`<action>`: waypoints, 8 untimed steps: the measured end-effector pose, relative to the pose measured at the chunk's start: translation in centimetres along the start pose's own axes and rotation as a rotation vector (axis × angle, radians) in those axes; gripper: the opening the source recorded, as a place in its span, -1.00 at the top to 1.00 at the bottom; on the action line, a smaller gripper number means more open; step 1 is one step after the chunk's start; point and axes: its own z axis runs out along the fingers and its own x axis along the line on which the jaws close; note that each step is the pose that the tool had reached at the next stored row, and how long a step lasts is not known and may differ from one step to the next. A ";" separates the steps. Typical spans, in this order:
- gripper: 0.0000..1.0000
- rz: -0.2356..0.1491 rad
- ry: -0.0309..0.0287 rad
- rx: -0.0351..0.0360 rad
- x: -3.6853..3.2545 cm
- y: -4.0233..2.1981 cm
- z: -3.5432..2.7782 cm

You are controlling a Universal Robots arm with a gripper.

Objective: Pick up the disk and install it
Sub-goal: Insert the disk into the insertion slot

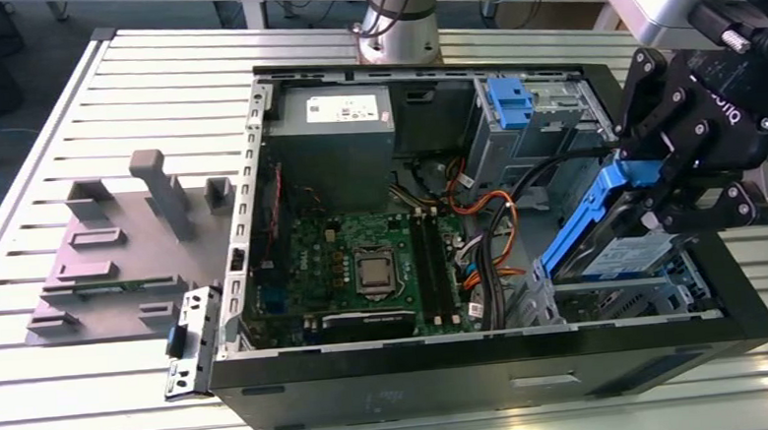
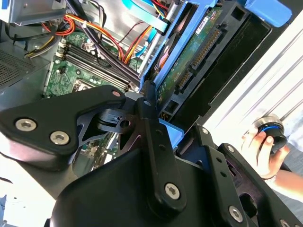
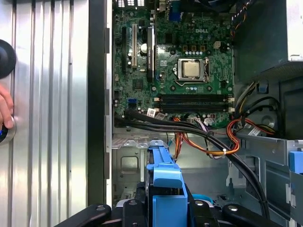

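Your claw (image 1: 666, 200) is clamped on the disk (image 1: 629, 251), gripping it by its blue carrier, and holds it tilted steeply over the drive bay corner of the open computer case (image 1: 497, 367), at the exterior view's right. In that view the disk's lower end dips between the bay's metal walls while its upper end is up in the claw, so it is not lying flat or seated. In the second wrist view one black finger (image 2: 154, 142) runs along the carrier's edge, and the disk (image 2: 189, 66) shows its green circuit side and connector row. In the first wrist view the blue carrier (image 3: 165, 179) juts out from between the claw's black links toward the case interior.

Your arm reaches in from above and from the exterior view's right, its wrist pointing almost straight down, with the one arm's silver base column (image 1: 401, 27) standing on the table (image 1: 104, 387) behind the case.

You have one disk, one case and one motherboard (image 1: 360, 265) with a single processor seated in its socket (image 1: 374, 273). One grey power supply box (image 1: 333, 119) sits at the far end of the case, and one blue bracket (image 1: 510, 100) is fixed on the bay beside it. A bundle of orange and black cables (image 1: 490, 219) runs between board and bay. One grey fixture block (image 1: 123, 248) lies on the table at the exterior view's left, close beside the case. One person's hand (image 2: 258, 146) rests on a round knob beyond the case wall.
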 end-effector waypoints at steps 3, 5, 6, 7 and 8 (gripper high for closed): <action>0.27 0.000 0.0000 0.0000 0.00 0.00 0.09; 0.27 0.000 0.0000 0.0000 0.01 -0.01 0.14; 0.27 0.000 0.0000 0.0000 0.01 -0.01 0.15; 0.27 0.000 -0.0001 0.0000 0.01 -0.01 0.17; 0.27 0.000 -0.0001 0.0000 0.01 -0.01 0.19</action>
